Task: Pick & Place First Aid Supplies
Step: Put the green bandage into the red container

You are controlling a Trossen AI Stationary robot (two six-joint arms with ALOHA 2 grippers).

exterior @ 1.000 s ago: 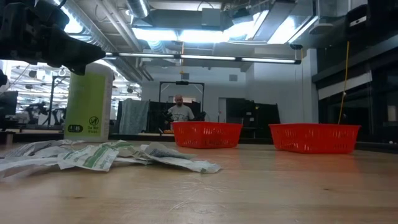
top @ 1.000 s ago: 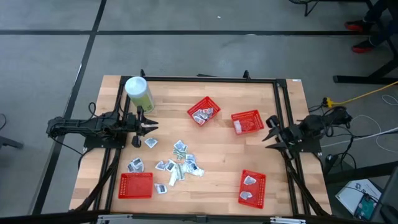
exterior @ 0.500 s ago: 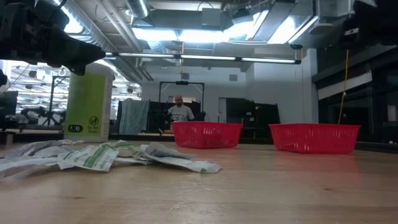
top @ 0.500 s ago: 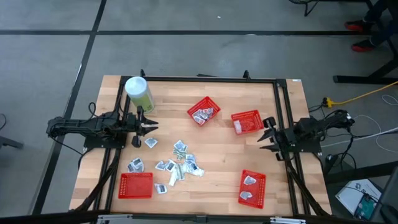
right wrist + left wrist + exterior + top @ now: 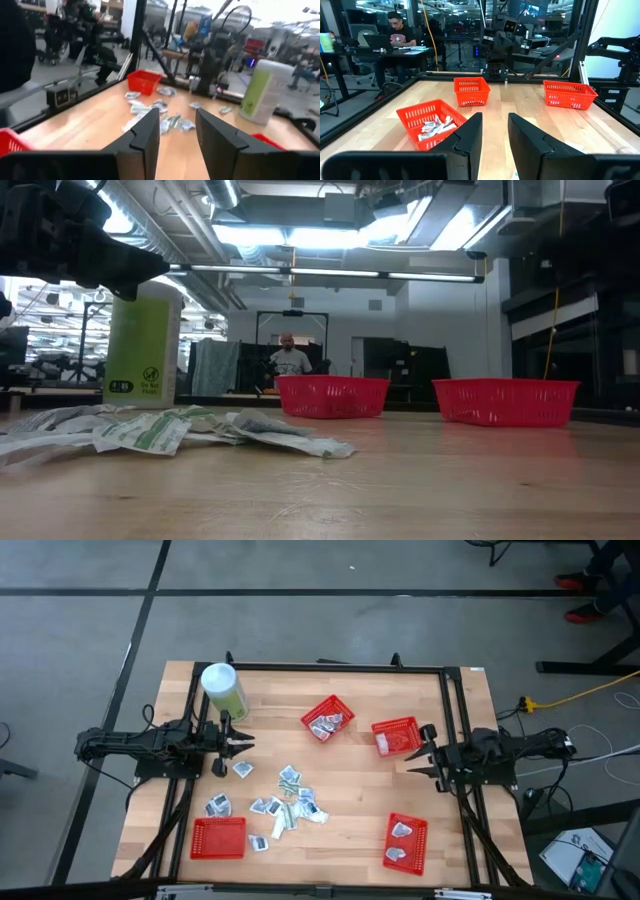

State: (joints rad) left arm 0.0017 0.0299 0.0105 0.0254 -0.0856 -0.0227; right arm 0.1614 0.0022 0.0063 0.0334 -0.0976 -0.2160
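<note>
Packets (image 5: 285, 802) lie scattered just beside the left claw (image 5: 245, 743), its jaws parted and empty; right claw (image 5: 418, 752), also parted and empty, is moving, well apart.

Grey concrete floor (image 5: 330, 630) crossed by dark lines surrounds the wooden table (image 5: 350, 755). Beyond it, long ceiling lights (image 5: 330, 235) glow over a hall of dark frames, and a person (image 5: 400, 35) sits at a desk (image 5: 385, 50).
</note>
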